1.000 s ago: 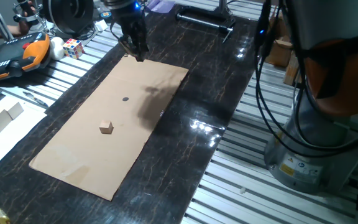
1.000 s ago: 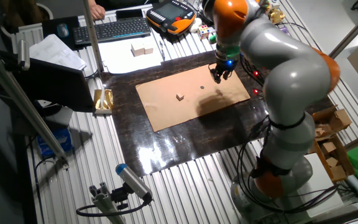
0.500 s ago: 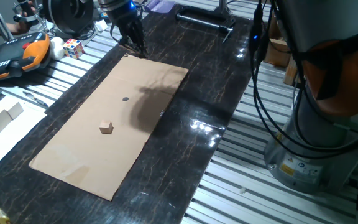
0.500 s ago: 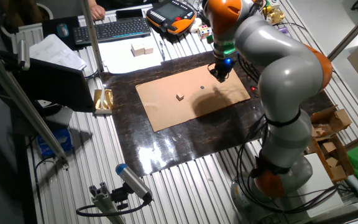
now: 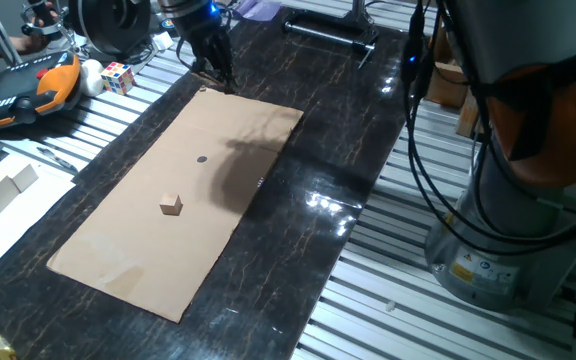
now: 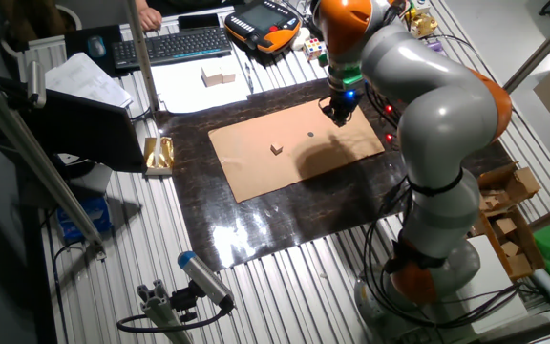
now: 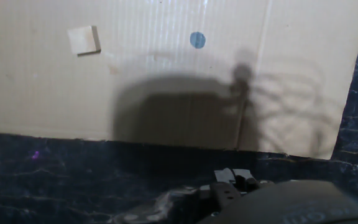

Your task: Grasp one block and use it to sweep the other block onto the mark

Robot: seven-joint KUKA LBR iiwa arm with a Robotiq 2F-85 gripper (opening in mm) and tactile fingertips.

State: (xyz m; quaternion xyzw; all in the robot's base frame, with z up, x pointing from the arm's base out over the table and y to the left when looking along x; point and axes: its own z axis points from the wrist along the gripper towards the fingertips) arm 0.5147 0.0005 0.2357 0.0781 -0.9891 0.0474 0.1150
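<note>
A small tan cube [image 5: 172,205] lies on the brown cardboard [image 5: 118,260], a little nearer than the dark round mark [image 5: 202,158] and apart from it. Both also show in the other fixed view, cube [image 6: 276,149] and mark [image 6: 310,133], and in the hand view, cube [image 7: 83,40] and mark [image 7: 197,40]. My gripper [image 5: 222,84] hovers at the cardboard's far corner, well away from the cube, fingers drawn together to a point. It also shows in the other fixed view [image 6: 340,118]. Whether anything sits between the fingertips is hidden. No second tan cube shows.
Two larger pale blocks [image 5: 8,185] lie on paper at the left. A colour puzzle cube [image 5: 118,76] and an orange teach pendant [image 5: 23,95] lie behind them. A keyboard [image 6: 170,45] lies at the far side. The arm's base [image 5: 508,200] stands at the right.
The gripper has stayed at the cardboard's far corner since a second ago. The cube has not moved.
</note>
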